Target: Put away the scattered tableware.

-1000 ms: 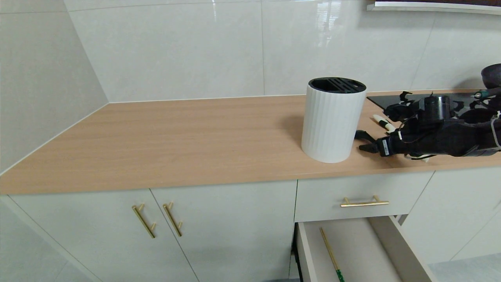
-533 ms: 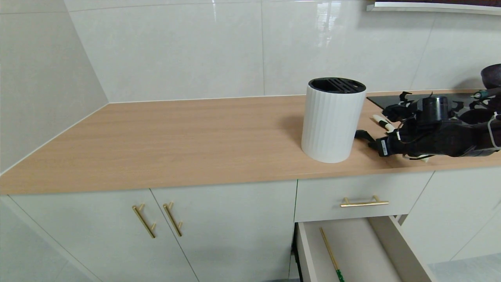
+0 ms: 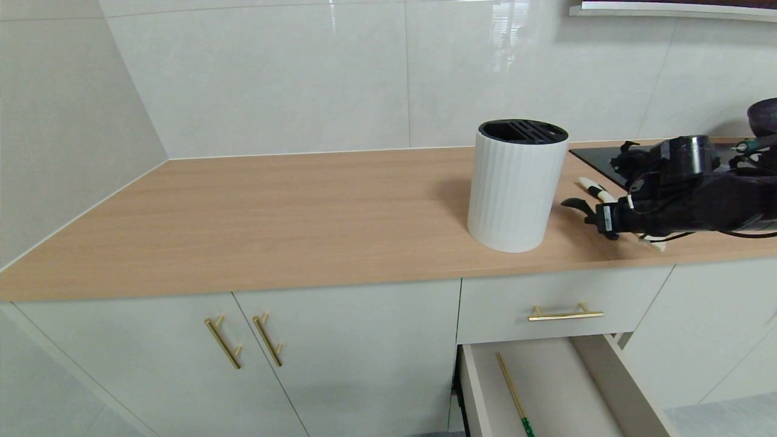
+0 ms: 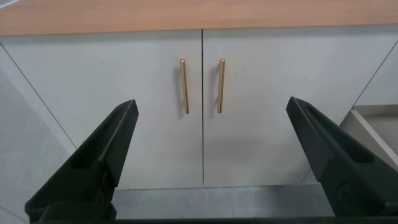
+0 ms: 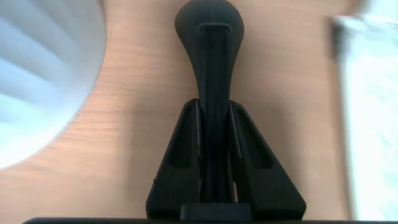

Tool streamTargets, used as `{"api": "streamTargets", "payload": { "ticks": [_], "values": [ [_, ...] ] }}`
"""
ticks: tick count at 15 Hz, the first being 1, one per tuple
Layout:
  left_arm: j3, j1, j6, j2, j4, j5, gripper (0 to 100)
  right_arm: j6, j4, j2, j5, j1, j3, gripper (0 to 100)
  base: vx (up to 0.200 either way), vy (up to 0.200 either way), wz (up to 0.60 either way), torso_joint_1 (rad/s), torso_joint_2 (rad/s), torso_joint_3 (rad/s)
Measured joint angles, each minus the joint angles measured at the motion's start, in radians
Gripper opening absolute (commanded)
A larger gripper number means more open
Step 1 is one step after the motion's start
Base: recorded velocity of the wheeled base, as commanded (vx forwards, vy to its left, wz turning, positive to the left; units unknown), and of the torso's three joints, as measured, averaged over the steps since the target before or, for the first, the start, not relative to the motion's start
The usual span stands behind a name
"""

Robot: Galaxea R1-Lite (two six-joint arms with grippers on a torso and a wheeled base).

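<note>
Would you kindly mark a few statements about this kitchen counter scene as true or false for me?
1. The white ribbed holder stands upright on the wooden counter. True.
2. The lower drawer is closed. False: it is pulled open, with a thin green-tipped stick lying inside.
3. The right gripper is shut, just beside the holder. True.
4. The left gripper is shut on a spoon. False: it is open and empty, facing the cupboard doors.
</note>
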Motion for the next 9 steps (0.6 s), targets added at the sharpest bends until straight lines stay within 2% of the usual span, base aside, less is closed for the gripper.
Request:
{"api": "streamTargets", "payload": {
  "ticks": [4, 9],
  "values": [
    [0.000, 0.000, 0.000, 0.000, 0.000, 0.000, 100, 0.119, 0.098, -0.201, -0.077, 0.006, 0.089, 0, 0.000, 0.000, 0.00, 0.000, 0.00, 0.000],
    [0.000, 0.000, 0.000, 0.000, 0.000, 0.000, 100, 0.157, 0.155, -0.470, -0.123, 0.054, 0.396, 0, 0.000, 0.000, 0.00, 0.000, 0.00, 0.000]
  ]
}}
